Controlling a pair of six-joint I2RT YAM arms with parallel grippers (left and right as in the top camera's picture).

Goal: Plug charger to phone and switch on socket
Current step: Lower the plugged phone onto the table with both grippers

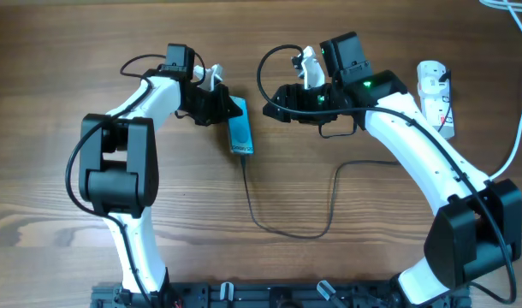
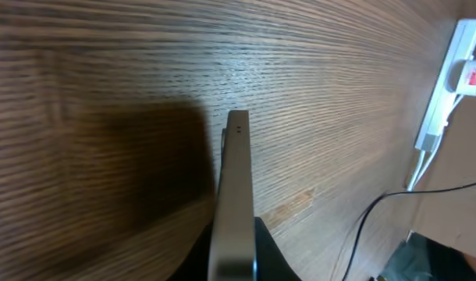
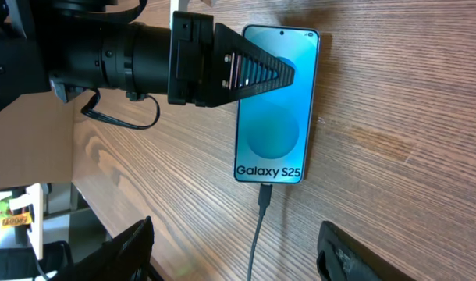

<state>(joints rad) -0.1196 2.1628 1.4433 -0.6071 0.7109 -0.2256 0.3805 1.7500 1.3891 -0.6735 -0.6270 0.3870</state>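
Slim teal-and-white smartphone with "Galaxy S25" on screen (image 3: 275, 129) lies on the brown wooden worktop (image 1: 38, 51) between the 2 arms. Left gripper (image 1: 228, 108) has its fingers clamped narrow on the phone's upper end, with 1 black triangular finger (image 3: 250, 69) lying across the top of the screen. The left wrist view shows the phone edge-on.

Thin black charger cable (image 1: 247, 192) runs from the phone's bottom edge and loops across the worktop. Its small black plug tip (image 3: 264, 197) touches the port and looks seated, though depth can't be confirmed.

Right gripper (image 3: 234, 232) hovers just to the right of the phone. Its fingers are wide and hold nothing.

Step in hand: plugging looks done, or at its last check. The switch step is not yet done.

White elongated power strip (image 1: 434, 92) sits well apart, at the far right. Next move likely calls for the right arm to swing over there, narrow its fingers and press the small red switch (image 2: 473, 76) - after the left lets go of the phone.
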